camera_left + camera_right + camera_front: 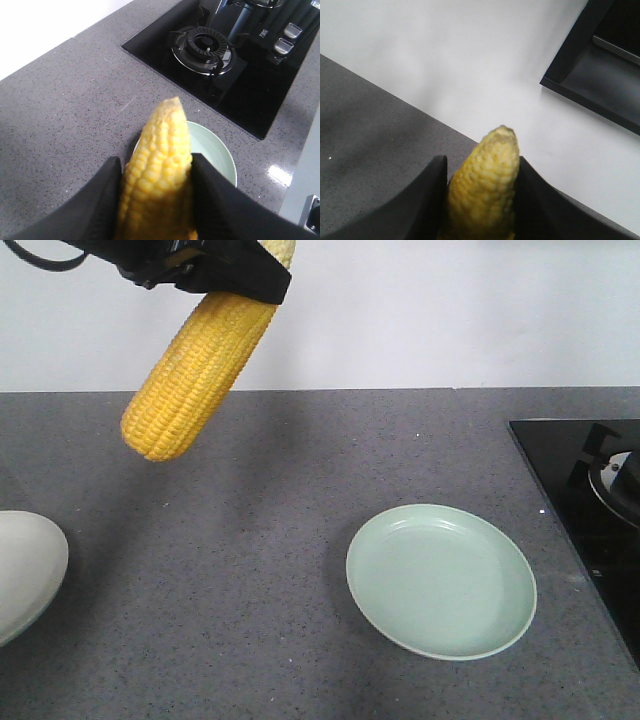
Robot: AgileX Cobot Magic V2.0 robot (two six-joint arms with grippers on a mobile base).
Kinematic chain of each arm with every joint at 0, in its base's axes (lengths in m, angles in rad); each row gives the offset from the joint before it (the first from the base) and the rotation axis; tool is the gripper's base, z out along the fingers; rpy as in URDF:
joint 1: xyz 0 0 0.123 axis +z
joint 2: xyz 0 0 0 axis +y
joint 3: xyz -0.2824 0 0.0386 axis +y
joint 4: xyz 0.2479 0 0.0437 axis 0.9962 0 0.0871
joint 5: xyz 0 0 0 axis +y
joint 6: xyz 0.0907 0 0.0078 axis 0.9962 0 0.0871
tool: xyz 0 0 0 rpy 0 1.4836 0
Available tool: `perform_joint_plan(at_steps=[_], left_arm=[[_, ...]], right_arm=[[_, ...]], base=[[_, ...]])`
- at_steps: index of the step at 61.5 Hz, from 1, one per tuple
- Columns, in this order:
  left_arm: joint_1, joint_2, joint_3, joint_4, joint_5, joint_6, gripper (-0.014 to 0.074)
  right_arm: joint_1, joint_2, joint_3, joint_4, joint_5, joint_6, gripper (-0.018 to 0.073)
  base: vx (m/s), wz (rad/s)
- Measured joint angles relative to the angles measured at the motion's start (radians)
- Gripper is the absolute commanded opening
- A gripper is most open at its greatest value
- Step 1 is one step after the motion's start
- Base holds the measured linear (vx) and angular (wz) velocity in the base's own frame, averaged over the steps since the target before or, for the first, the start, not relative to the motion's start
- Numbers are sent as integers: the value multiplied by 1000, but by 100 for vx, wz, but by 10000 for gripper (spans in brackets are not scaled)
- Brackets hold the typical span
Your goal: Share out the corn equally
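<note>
- Your left gripper [157, 200] is clamped on a corn cob [157, 170], tip forward, high above the green plate [220, 155].
- Your right gripper [480, 200] grips a second cob [485, 185] near the wall, away from that plate.
- In the front view, one held cob [195, 370] hangs tilted, up and left of the green plate [440, 580].
- Expect stiff, fairly heavy, rounded cobs that roll; grip mid-length across the kernels.
</note>
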Motion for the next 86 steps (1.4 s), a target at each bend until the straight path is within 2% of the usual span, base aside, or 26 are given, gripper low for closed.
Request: perform_joint_plan(at_steps=[86], left_arm=[[0, 0, 0, 0, 0, 0, -6]], right_arm=[[0, 0, 0, 0, 0, 0, -4]], base=[[0, 0]])
